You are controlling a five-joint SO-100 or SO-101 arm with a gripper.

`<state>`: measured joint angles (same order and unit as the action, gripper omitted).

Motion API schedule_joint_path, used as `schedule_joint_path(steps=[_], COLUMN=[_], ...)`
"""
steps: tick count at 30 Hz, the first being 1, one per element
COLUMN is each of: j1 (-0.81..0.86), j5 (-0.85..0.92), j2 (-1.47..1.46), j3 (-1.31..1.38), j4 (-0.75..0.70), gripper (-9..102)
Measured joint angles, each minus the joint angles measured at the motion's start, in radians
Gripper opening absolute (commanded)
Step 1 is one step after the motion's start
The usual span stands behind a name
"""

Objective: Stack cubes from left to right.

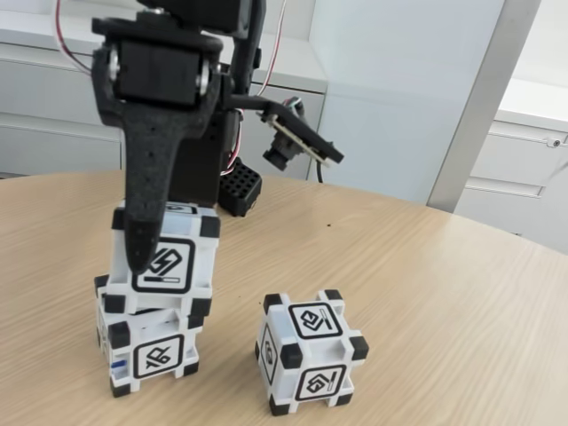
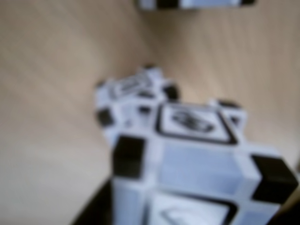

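The round wooden table (image 1: 426, 266) carries everything. The black gripper (image 1: 146, 235) clamps the upper cube (image 1: 169, 257), which sits slightly askew on the lower cube (image 1: 151, 351) near the table's front-left edge in the fixed view. The third cube (image 1: 311, 351) stands apart, just right of the stack. The blurred wrist view shows the held cube (image 2: 197, 159), another below (image 2: 131, 101), one cut off at the top (image 2: 197, 3).

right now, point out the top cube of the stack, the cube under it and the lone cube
top cube (image 1: 177, 266), fixed view, front face glyph
bottom cube (image 1: 158, 358), fixed view, front face glyph
lone cube (image 1: 318, 382), fixed view, front face
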<state>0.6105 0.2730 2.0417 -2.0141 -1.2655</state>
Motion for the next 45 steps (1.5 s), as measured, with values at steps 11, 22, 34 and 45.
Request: schedule_joint_path(steps=[11,22,34,45], j1=[0.0,0.0,0.0,0.06], j5=[0.026,0.046,0.038,0.038], j2=[0.003,0.006,0.006,0.006], j3=[0.0,0.0,0.0,0.0], j4=[-0.087,-0.109,-0.109,-0.106], gripper=[15,15,15,16])
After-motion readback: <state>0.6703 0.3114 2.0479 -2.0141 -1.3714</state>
